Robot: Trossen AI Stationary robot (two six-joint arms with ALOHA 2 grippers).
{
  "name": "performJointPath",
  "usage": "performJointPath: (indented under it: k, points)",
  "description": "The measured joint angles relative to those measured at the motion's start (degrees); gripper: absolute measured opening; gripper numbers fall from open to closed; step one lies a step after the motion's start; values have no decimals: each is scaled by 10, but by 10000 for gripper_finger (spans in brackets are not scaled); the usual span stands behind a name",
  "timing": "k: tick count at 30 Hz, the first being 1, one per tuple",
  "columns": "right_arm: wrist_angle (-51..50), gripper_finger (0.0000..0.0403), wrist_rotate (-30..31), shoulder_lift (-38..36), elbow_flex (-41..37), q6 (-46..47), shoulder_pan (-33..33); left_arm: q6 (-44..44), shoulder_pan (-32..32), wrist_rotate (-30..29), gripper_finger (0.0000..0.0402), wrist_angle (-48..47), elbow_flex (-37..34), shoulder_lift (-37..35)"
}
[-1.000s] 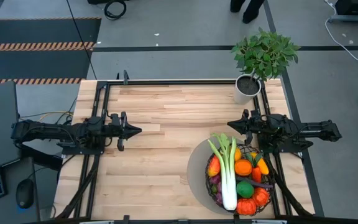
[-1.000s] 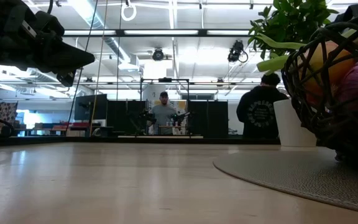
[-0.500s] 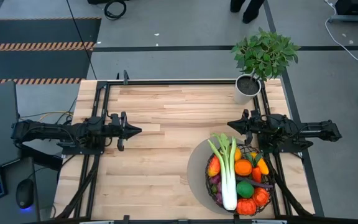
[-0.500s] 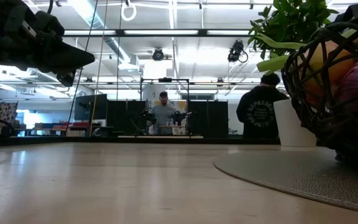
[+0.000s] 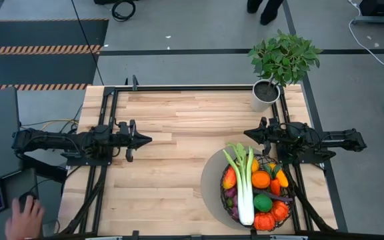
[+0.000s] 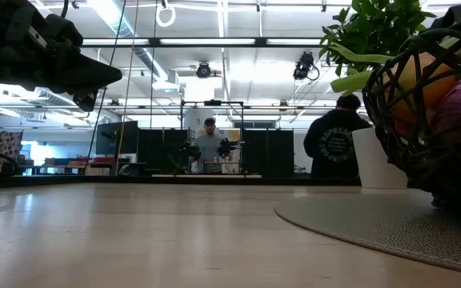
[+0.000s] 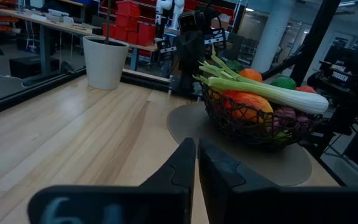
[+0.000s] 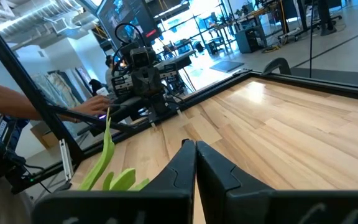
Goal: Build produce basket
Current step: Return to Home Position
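Leek (image 5: 246,193) lying near-to-far across basket (image 5: 223,195), leaves pointing far; left claw (image 5: 149,140) closed at left, right claw (image 5: 247,133) closed just beyond basket

You are looking at a table (image 5: 179,113) of pale, smooth wooden planks that is giving off a soft sheen. The basket (image 7: 260,127) is showing dark woven wire and sitting on a grey, finely textured mat (image 6: 374,220). The produce (image 5: 261,179) is gleaming like glossy plastic, and the pot (image 7: 104,62) is looking matt white.
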Motion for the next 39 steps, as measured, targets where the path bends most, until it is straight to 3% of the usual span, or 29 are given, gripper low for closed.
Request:
performJointPath:
  k: [39]
  points:
    - [0, 17, 0, 0, 0, 0, 0, 0, 0, 0, 26, 0, 0, 0]
